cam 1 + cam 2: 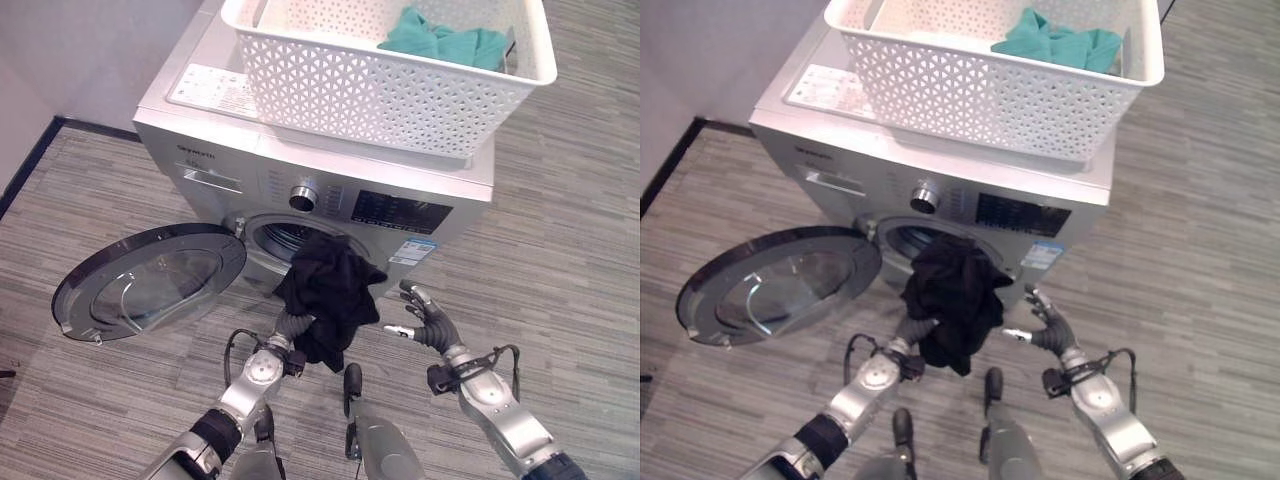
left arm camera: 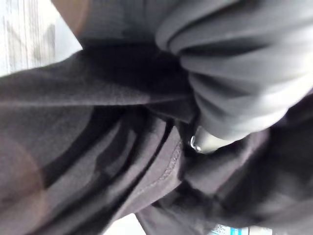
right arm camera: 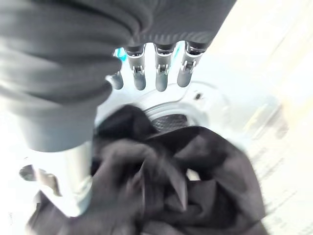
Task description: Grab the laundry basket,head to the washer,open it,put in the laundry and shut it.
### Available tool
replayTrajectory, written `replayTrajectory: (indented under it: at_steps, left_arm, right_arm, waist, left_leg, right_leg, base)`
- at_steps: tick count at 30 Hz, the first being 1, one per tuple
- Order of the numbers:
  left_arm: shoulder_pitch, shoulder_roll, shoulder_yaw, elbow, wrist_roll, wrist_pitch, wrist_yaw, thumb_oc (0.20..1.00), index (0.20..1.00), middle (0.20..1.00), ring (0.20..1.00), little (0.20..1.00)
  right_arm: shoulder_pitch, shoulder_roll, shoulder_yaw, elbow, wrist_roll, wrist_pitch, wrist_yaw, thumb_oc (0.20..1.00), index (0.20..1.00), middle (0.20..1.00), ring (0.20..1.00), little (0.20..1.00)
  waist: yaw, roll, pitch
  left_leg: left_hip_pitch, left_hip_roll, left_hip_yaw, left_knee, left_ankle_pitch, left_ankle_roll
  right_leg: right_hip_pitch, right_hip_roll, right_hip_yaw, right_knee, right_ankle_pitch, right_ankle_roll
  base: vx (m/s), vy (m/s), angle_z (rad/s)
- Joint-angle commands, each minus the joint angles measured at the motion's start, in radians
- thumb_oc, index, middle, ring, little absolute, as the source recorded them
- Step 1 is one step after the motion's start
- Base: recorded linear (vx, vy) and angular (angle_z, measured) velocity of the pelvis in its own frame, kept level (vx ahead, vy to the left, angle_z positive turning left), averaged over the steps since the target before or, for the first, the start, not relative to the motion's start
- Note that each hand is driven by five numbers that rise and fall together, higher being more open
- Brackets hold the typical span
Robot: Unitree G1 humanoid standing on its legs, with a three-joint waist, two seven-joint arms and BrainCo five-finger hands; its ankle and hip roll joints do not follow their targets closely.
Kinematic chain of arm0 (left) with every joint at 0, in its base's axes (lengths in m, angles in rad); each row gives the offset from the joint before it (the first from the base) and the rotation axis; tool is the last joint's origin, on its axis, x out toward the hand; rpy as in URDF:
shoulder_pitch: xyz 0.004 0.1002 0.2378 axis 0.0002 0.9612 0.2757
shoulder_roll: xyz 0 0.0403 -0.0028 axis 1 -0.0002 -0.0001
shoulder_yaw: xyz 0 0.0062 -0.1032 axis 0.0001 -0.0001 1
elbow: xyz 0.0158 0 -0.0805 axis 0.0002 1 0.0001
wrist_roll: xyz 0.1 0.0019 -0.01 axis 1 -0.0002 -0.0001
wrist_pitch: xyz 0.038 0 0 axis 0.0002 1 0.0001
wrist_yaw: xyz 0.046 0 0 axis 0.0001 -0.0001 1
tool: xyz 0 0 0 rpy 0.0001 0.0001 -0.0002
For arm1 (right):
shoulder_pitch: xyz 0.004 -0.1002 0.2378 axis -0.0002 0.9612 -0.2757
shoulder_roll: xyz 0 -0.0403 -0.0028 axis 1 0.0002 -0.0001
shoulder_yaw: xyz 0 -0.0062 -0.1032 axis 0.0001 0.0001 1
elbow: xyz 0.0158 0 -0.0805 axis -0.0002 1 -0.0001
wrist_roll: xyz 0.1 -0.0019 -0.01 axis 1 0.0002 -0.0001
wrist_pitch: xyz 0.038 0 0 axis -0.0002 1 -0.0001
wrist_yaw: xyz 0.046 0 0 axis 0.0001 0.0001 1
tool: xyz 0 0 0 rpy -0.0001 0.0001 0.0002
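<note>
A black garment [image 1: 330,290] hangs bunched in front of the silver washer's [image 1: 400,180] round opening [image 1: 283,236], its top edge over the lower rim. My left hand [image 1: 293,325] is under it from below, buried in the cloth [image 2: 98,137]. To the right of the garment my right hand [image 1: 432,325] is open, its fingers [image 3: 161,68] straight and apart from the cloth [image 3: 195,166]. The washer door [image 1: 150,280] is swung wide open to the left. On top of the washer stands the white laundry basket [image 1: 380,100] with a teal garment [image 1: 450,42] inside.
The washer stands against a pale wall [image 1: 90,50] on a grey striped floor [image 1: 560,250]. The open door juts out low on the left. Open floor lies to the right of the washer.
</note>
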Motion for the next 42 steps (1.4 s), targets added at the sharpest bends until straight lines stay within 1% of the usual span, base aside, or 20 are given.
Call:
replayTrajectory:
  at_steps: [1,7,11,12,14,17,22,25,26,30,31,33,34,35,36,37,38,39,40,42]
  left_arm:
    - [-0.036,-0.029,-0.004,-0.039,-0.038,-0.090,-0.003,0.200,0.200,0.200,0.200,0.200]
    - [-0.021,-0.038,-0.001,-0.032,-0.051,-0.102,-0.021,0.200,0.200,0.200,0.200,0.200]
    - [-0.030,-0.062,0.000,0.001,-0.079,-0.104,-0.018,0.200,0.200,0.200,0.200,0.200]
    - [-0.045,-0.084,-0.002,0.033,-0.104,-0.105,-0.014,0.200,0.200,0.200,0.200,0.200]
    - [-0.052,-0.092,-0.003,0.052,-0.114,-0.104,-0.011,0.200,0.200,0.200,0.200,0.200]
    - [-0.102,-0.141,0.008,0.144,-0.160,-0.113,0.014,0.200,0.200,0.200,0.200,0.200]
    - [-0.197,-0.185,0.042,0.260,-0.244,-0.107,0.021,0.200,0.200,0.200,0.200,0.200]
    - [-0.258,-0.191,0.075,0.295,-0.295,-0.119,0.026,0.200,0.200,0.200,0.200,0.200]
    - [-0.308,-0.195,0.104,0.323,-0.333,-0.123,0.032,0.200,0.200,0.200,0.200,0.200]
    - [-0.383,-0.183,0.150,0.374,-0.354,-0.132,0.048,0.200,0.200,0.200,0.200,0.200]
    - [-0.431,-0.164,0.194,0.409,-0.365,-0.144,0.058,0.200,0.200,0.200,0.200,0.200]
    - [-0.454,-0.147,0.217,0.413,-0.376,-0.152,0.067,0.200,0.200,0.200,0.200,0.200]
    - [-0.483,-0.116,0.256,0.410,-0.396,-0.167,0.077,0.200,0.200,0.200,0.200,0.200]
    - [-0.492,-0.104,0.266,0.405,-0.399,-0.170,0.081,0.200,0.200,0.200,0.200,0.200]
    - [-0.514,-0.096,0.274,0.384,-0.412,-0.178,0.090,0.200,0.200,0.200,0.200,0.200]
    - [-0.514,-0.096,0.274,0.383,-0.412,-0.178,0.090,0.200,0.200,0.200,0.200,0.200]
    - [-0.517,-0.097,0.275,0.365,-0.415,-0.184,0.096,0.200,0.200,0.200,0.200,0.200]
    - [-0.517,-0.098,0.275,0.365,-0.415,-0.184,0.096,0.200,0.200,0.200,0.200,0.200]
    - [-0.547,-0.072,0.289,0.362,-0.408,-0.190,0.117,0.200,0.200,0.200,0.200,0.200]
    - [-0.592,-0.039,0.296,0.388,-0.394,-0.191,0.138,0.200,0.200,0.200,0.200,0.200]
  right_arm:
    - [0.027,-0.037,-0.043,0.026,-0.039,-0.028,0.030,1.000,1.000,1.000,1.000,1.000]
    - [0.063,0.028,-0.047,0.313,-0.095,-0.001,0.033,1.000,1.000,1.000,1.000,1.000]
    - [0.051,0.073,-0.035,0.437,-0.120,0.009,0.020,1.000,1.000,1.000,1.000,1.000]
    - [0.031,0.114,-0.037,0.547,-0.071,0.004,0.012,1.000,1.000,1.000,1.000,1.000]
    - [0.021,0.132,-0.037,0.589,-0.060,0.005,0.006,1.000,1.000,1.000,1.000,1.000]
    - [-0.020,0.216,-0.072,0.824,0.005,-0.003,-0.045,1.000,1.000,1.000,1.000,1.000]
    - [-0.074,0.258,-0.147,1.164,0.064,0.018,-0.081,1.000,1.000,1.000,1.000,1.000]
    - [-0.100,0.256,-0.140,1.194,0.064,0.024,-0.080,1.000,1.000,1.000,1.000,1.000]
    - [-0.113,0.248,-0.133,1.187,0.073,0.022,-0.076,1.000,1.000,1.000,1.000,1.000]
    - [-0.129,0.243,-0.115,1.133,0.090,0.018,-0.068,1.000,1.000,1.000,1.000,1.000]
    - [-0.141,0.244,-0.100,1.094,0.099,0.013,-0.058,1.000,1.000,1.000,1.000,1.000]
    - [-0.159,0.249,-0.090,1.078,0.113,0.009,-0.052,1.000,1.000,1.000,1.000,1.000]
    - [-0.179,0.255,-0.065,1.042,0.131,0.003,-0.038,1.000,1.000,1.000,1.000,1.000]
    - [-0.186,0.258,-0.059,1.033,0.134,0.003,-0.033,1.000,1.000,1.000,1.000,1.000]
    - [-0.180,0.259,-0.046,0.999,0.141,-0.003,-0.016,1.000,1.000,1.000,1.000,1.000]
    - [-0.179,0.259,-0.046,0.998,0.141,-0.003,-0.016,1.000,1.000,1.000,1.000,1.000]
    - [-0.167,0.255,-0.042,0.976,0.148,-0.005,-0.009,1.000,1.000,1.000,1.000,1.000]
    - [-0.167,0.255,-0.042,0.975,0.148,-0.005,-0.009,1.000,1.000,1.000,1.000,1.000]
    - [-0.167,0.263,-0.026,0.946,0.168,-0.015,-0.008,1.000,1.000,1.000,1.000,1.000]
    - [-0.178,0.272,0.000,0.927,0.177,-0.025,-0.003,1.000,1.000,1.000,1.000,1.000]
  waist:
    - [-0.001,0.006,-0.039]
    - [-0.001,-0.003,-0.028]
    - [-0.001,-0.008,-0.028]
    - [-0.002,-0.012,-0.025]
    - [-0.004,-0.014,-0.025]
    - [-0.018,-0.032,-0.023]
    - [-0.042,-0.055,-0.016]
    - [-0.057,-0.085,0.011]
    - [-0.070,-0.095,0.027]
    - [-0.095,-0.106,0.041]
    - [-0.108,-0.120,0.045]
    - [-0.114,-0.132,0.055]
    - [-0.105,-0.149,0.072]
    - [-0.098,-0.148,0.075]
    - [-0.089,-0.140,0.089]
    - [-0.090,-0.139,0.090]
    - [-0.088,-0.140,0.101]
    - [-0.088,-0.140,0.101]
    - [-0.080,-0.157,0.116]
    - [-0.060,-0.185,0.111]
  left_leg:
    - [-0.102,0.033,0.028,0.003,0.041,-0.003]
    - [-0.103,0.029,0.025,0.003,0.037,-0.001]
    - [-0.113,0.029,0.024,0.003,0.043,0.000]
    - [-0.116,0.029,0.025,0.003,0.044,0.001]
    - [-0.120,0.030,0.026,0.003,0.044,0.001]
    - [-0.126,0.034,0.036,0.003,0.043,0.002]
    - [-0.129,0.029,0.054,0.003,0.033,0.014]
    - [-0.203,0.017,0.061,0.144,-0.023,0.029]
    - [-0.254,0.008,0.051,0.242,-0.090,0.034]
    - [-0.301,-0.012,0.061,0.295,-0.132,0.053]
    - [-0.312,-0.028,0.093,0.297,-0.148,0.062]
    - [-0.326,-0.031,0.117,0.303,-0.152,0.065]
    - [-0.354,-0.015,0.163,0.307,-0.153,0.070]
    - [-0.369,0.000,0.178,0.308,-0.149,0.070]
    - [-0.400,0.021,0.193,0.311,-0.129,0.073]
    - [-0.400,0.021,0.191,0.313,-0.130,0.073]
    - [-0.405,0.026,0.188,0.317,-0.125,0.076]
    - [-0.404,0.026,0.188,0.317,-0.125,0.076]
    - [-0.433,0.047,0.201,0.317,-0.114,0.078]
    - [-0.460,0.066,0.221,0.317,-0.103,0.069]
  right_leg:
    - [0.084,-0.051,0.008,0.042,-0.190,0.081]
    - [0.085,-0.052,0.006,0.043,-0.192,0.084]
    - [0.076,-0.052,0.007,0.043,-0.189,0.084]
    - [0.070,-0.050,0.013,0.042,-0.186,0.083]
    - [0.065,-0.048,0.015,0.041,-0.184,0.083]
    - [0.045,-0.038,0.036,0.041,-0.177,0.084]
    - [0.012,-0.034,0.068,0.057,-0.175,0.083]
    - [-0.030,-0.050,0.101,0.099,-0.173,0.079]
    - [-0.065,-0.058,0.129,0.145,-0.192,0.082]
    - [-0.139,-0.073,0.172,0.195,-0.187,0.094]
    - [-0.174,-0.084,0.206,0.189,-0.165,0.112]
    - [-0.207,-0.088,0.215,0.192,-0.143,0.122]
    - [-0.243,-0.102,0.167,0.201,-0.121,0.132]
    - [-0.241,-0.116,0.117,0.210,-0.122,0.132]
    - [-0.203,-0.138,0.043,0.270,-0.161,0.122]
    - [-0.201,-0.138,0.041,0.273,-0.163,0.122]
    - [-0.181,-0.134,0.045,0.318,-0.195,0.115]
    - [-0.181,-0.134,0.045,0.318,-0.196,0.115]
    - [-0.159,-0.120,0.040,0.384,-0.246,0.099]
    - [-0.114,-0.111,0.001,0.358,-0.263,0.092]
  base:
    - [0.00,0.000,0.00]
    - [0.00,0.000,0.00]
    - [0.00,0.000,0.00]
    - [0.00,0.000,0.00]
    - [0.00,0.000,0.00]
    - [0.00,-0.001,-0.17]
    - [-0.01,0.032,-0.12]
    - [-0.10,0.073,-0.20]
    - [-0.11,0.142,-0.36]
    - [-0.08,0.171,-0.28]
    - [-0.14,0.345,-0.12]
    - [-0.14,0.237,-0.36]
    - [-0.18,0.137,-0.69]
    - [-0.31,0.156,-1.02]
    - [-0.19,0.032,-1.25]
    - [-0.19,0.037,-1.24]
    - [-0.05,0.016,-0.82]
    - [-0.22,0.055,-0.30]
    - [-0.23,0.034,-0.32]
    - [-0.22,-0.063,-0.53]
